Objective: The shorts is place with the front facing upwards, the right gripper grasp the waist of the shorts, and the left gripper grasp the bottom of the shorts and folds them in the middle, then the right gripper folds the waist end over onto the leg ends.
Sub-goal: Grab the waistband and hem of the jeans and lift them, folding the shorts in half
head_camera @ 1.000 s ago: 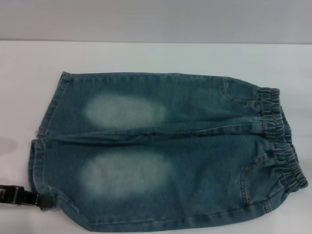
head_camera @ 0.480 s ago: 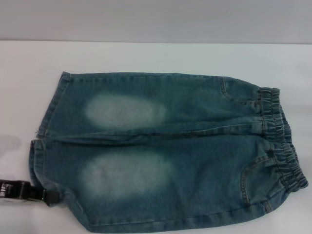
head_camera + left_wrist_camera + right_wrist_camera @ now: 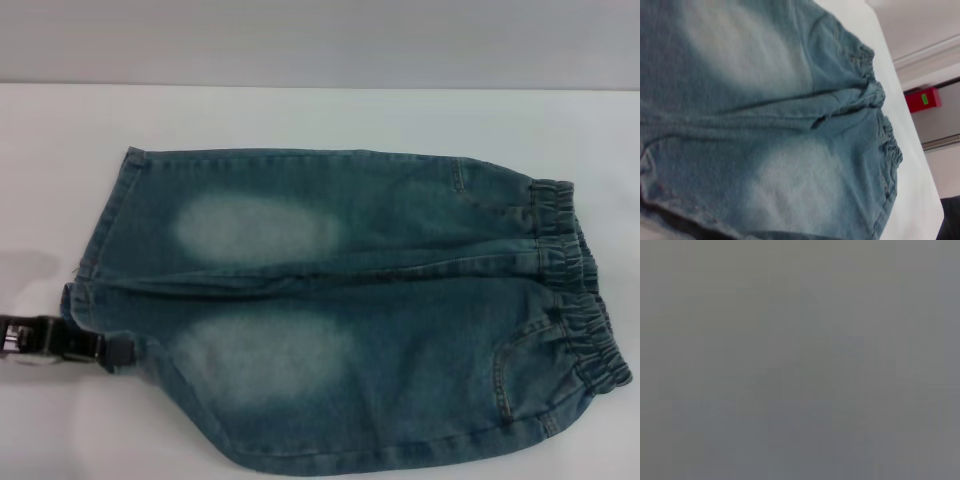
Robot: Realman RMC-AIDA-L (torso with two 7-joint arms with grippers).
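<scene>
At the near-left hem corner of the shorts [image 3: 340, 310], left gripper [image 3: 105, 350] is clamped on the bottom of the shorts [image 3: 95, 270], corner lifted off the white table [image 3: 300, 115]. Shorts' long axis runs left-right, elastic waistband [image 3: 575, 290] at the right end. Right gripper is out of view, its wrist view blank; waist ungrabbed, left arm far from it. Open table beyond the shorts for the fold.

A white table [image 3: 300, 115]; a red box [image 3: 922, 99] stands beyond it.
</scene>
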